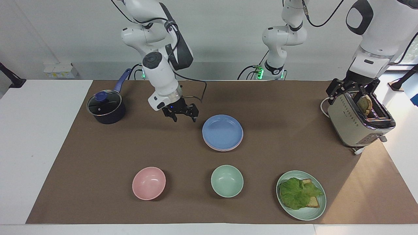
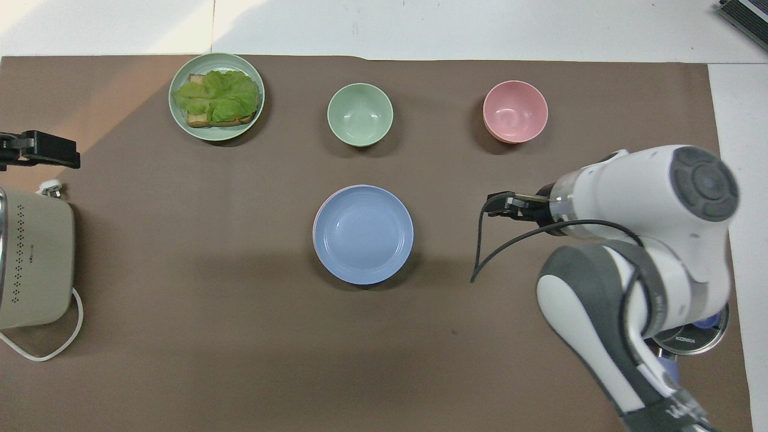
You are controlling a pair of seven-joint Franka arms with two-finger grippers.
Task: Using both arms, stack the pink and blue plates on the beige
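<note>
two pincers open: right pincer point(image 1: 184, 117) empty, over mat beside blue plate point(image 1: 222, 131) topping stack; left pincer point(image 1: 352, 89) over toaster point(image 1: 358, 122). retreat upward, avoid nudging stack.

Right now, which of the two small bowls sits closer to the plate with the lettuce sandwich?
The green bowl. It stands beside the sandwich plate, between it and the pink bowl, which sits toward the right arm's end of the table.

Beige plate hidden under blue plate point(image 1: 222, 131); pot point(image 2: 690, 336) mostly covered by right arm point(image 2: 636, 258) overhead.
</note>
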